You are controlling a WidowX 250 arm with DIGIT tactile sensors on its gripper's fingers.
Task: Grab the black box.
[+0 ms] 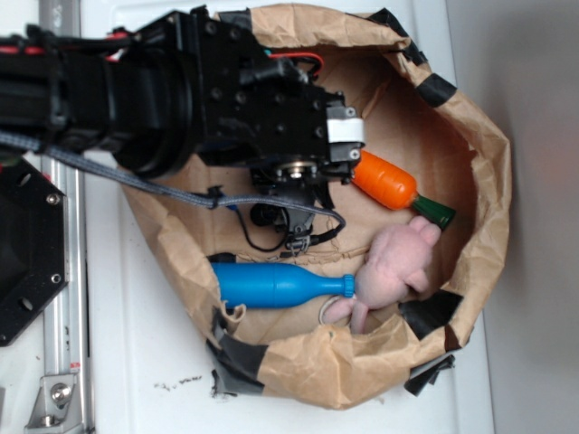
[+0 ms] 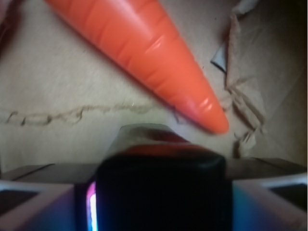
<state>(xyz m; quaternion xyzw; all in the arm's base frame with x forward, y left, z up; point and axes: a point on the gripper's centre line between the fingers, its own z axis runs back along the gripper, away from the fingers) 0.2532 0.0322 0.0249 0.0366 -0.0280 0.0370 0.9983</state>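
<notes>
In the wrist view the black box (image 2: 159,192) is glossy with rounded edges and fills the space between my two fingers, its top face catching an orange reflection. My gripper (image 2: 159,175) is closed against its sides; a thin pink strip of light shows at the left side. The orange carrot (image 2: 144,53) lies just beyond it on brown paper. In the exterior view my gripper (image 1: 346,149) reaches down into the paper bag beside the carrot (image 1: 384,179); the box is hidden there behind the arm.
The brown paper bag (image 1: 488,181) walls in the workspace. Inside lie a blue bottle (image 1: 271,285) and a pink plush toy (image 1: 403,262). A large black hexagonal plate (image 1: 23,253) sits outside at the left. Crumpled paper (image 2: 245,106) rises to the right of the carrot tip.
</notes>
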